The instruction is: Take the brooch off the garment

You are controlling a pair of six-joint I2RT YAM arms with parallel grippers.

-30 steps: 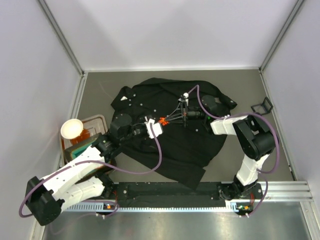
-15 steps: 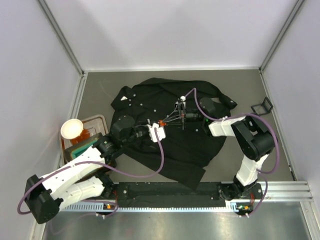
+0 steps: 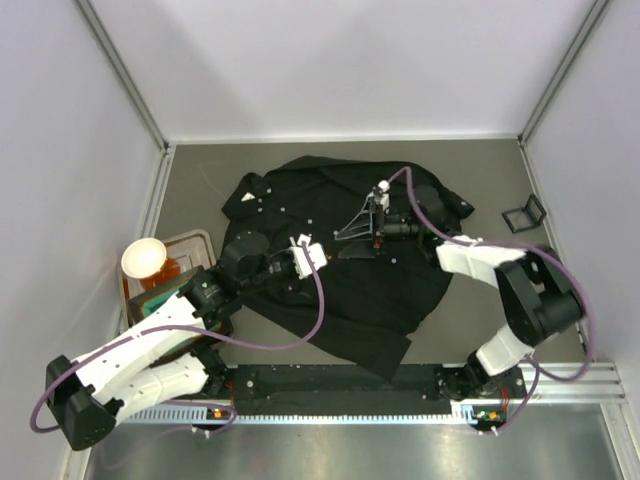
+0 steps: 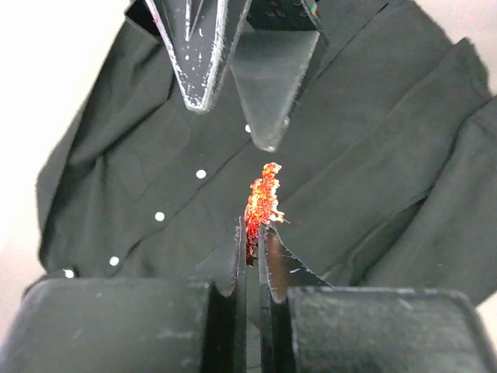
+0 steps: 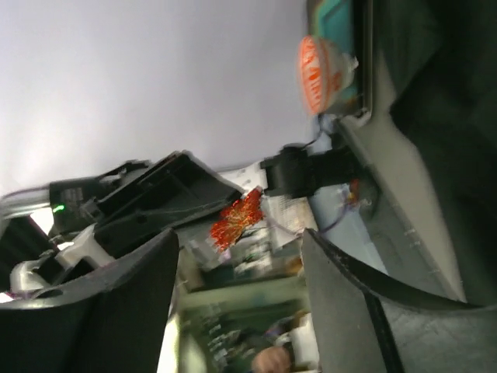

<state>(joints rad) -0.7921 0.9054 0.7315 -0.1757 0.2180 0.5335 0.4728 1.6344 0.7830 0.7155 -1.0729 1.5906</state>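
The left gripper [image 4: 251, 237] pinches the red maple-leaf brooch [image 4: 262, 203], which juts past its fingertips above the black shirt [image 4: 373, 116]. The right gripper [image 4: 233, 124], jaws spread, also hovers above the shirt.

A white bowl [image 3: 143, 257] sits at the middle left of the overhead view, overlapping an orange-brown tray [image 3: 192, 240]. A teal box [image 3: 158, 299] lies just below it. At the right, a small black bracket [image 3: 523, 213] rests on the grey table [image 3: 200, 175].
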